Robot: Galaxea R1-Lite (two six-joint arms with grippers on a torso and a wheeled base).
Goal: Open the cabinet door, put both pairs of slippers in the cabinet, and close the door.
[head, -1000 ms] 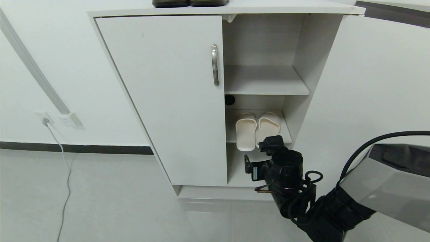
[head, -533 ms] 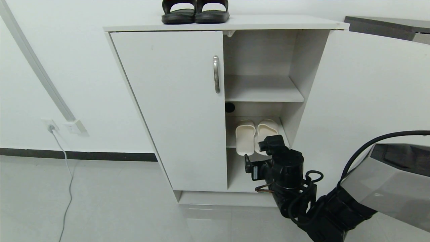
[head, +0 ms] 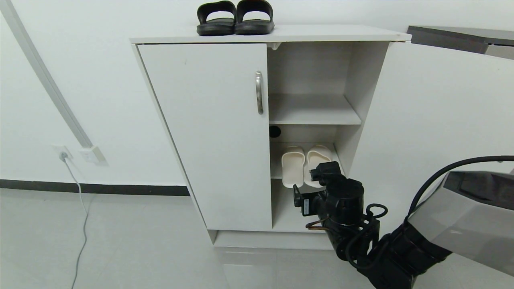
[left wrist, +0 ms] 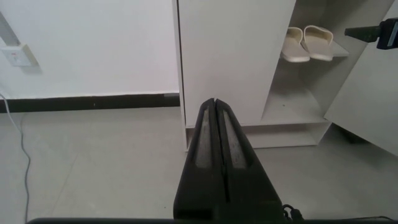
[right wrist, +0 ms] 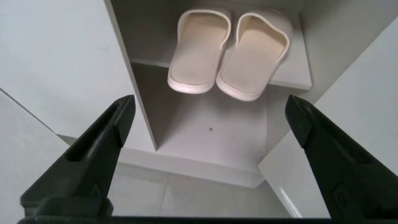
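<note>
A: Left first. What's there?
B: Outlet (head: 62, 154) and cable (head: 82, 208) on the wall, not ours. Left gripper (left wrist: 214, 124) is low over the floor, well short of the cabinet (head: 365, 80), fingers pressed together, nothing in them.
A: Doors?
B: Left door (head: 209, 132) closed, handle (head: 259, 93) at its inner edge. Right door (head: 433, 120) swung wide open.
A: Slippers?
B: Black pair (head: 235, 18) sits on the top (head: 341, 32), side by side, over the left door's handle side. White pair (right wrist: 230, 50) is inside on the middle shelf (right wrist: 297, 74), side by side and touching. Upper shelf (head: 313, 110) is bare.
A: Right gripper?
B: Right gripper (right wrist: 209, 106) hangs in front of the open side, just below the white pair, fingers spread wide, holding nothing.
A: So where are we?
B: About halfway, I'd say. Door open, one pair in, black pair to fetch.
A: How to do it well?
B: Back straight out before lifting, so the fingers don't catch the middle shelf or nudge the white pair. Stay off the right door on the way up. Come at the black pair from the front and pinch the two touching inner sides, so both lift as one. Then the upper shelf looks the easy slot: keep them level, go well in, so the door can shut.
</note>
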